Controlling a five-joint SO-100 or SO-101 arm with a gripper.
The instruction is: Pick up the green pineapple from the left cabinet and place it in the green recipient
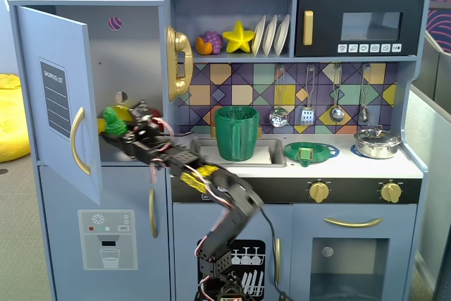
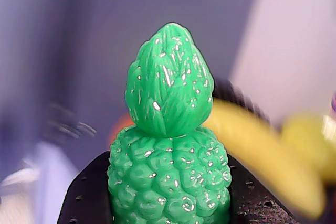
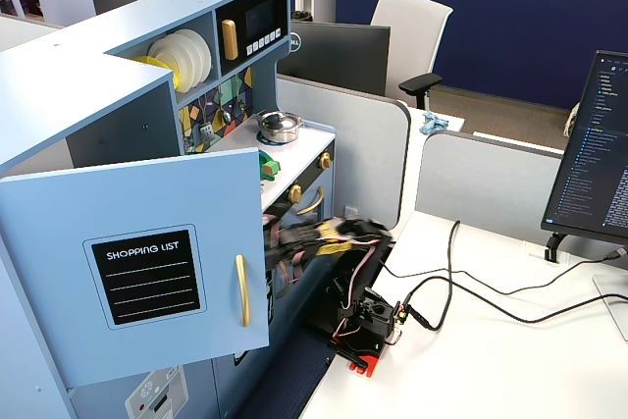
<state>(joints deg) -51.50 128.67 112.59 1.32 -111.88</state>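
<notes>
fingers (image 2: 86, 198): black, clamped either side of green pineapple (image 2: 169, 145), narrow gap
pineapple: upright, crown up
location: inside open left cabinet (image 1: 63, 96), wrist view blurred

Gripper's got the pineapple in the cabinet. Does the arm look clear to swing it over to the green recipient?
Not straight across. The gripper holds the green pineapple at the left cabinet, whose door stands open. The green recipient sits open-topped in the sink, with the cabinet's side wall in between.

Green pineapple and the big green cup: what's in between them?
In a fixed view, between the green pineapple in the hand and the green cup come the cabinet's side wall and the sink.
</notes>
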